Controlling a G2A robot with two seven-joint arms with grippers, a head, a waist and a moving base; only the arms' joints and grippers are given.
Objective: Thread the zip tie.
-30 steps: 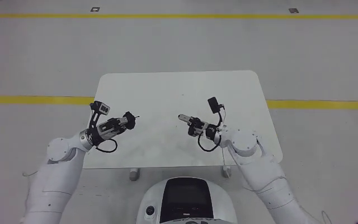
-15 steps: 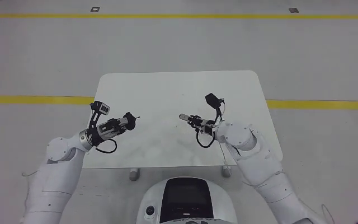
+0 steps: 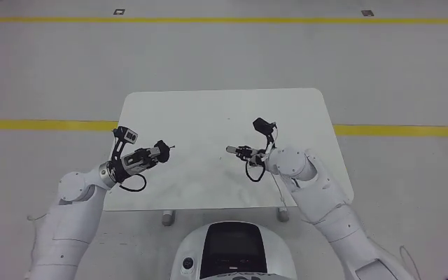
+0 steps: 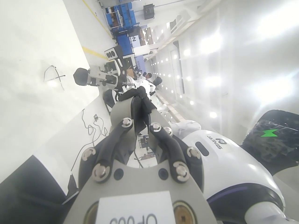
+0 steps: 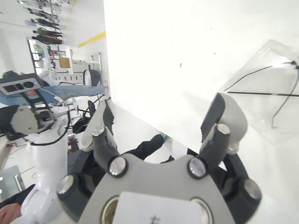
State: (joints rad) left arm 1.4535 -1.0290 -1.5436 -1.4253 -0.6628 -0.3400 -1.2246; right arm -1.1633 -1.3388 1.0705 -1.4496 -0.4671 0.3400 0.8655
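A thin black zip tie (image 5: pixel 257 93) lies in a loose loop on the white table (image 3: pixel 210 112), on a clear plastic sheet (image 5: pixel 257 122). The left wrist view also shows the zip tie (image 4: pixel 54 76) flat on the table, close to the right gripper's dark pad (image 4: pixel 80 76). My right gripper (image 3: pixel 232 149) hovers near the table's middle. Seen from its own wrist, the right gripper (image 5: pixel 163 115) is open, wide and empty, with the tie off to one side of its fingers. My left gripper (image 3: pixel 165 148) is over the table's left part. Up close, the left gripper (image 4: pixel 140 99) has its fingers pressed together.
The table's near edge runs just below both arms. Yellow floor lines (image 3: pixel 392 130) pass behind the table.
My right gripper has shifted slightly away from the robot and a little toward the left arm, its wrist turning. The left arm has stayed still.
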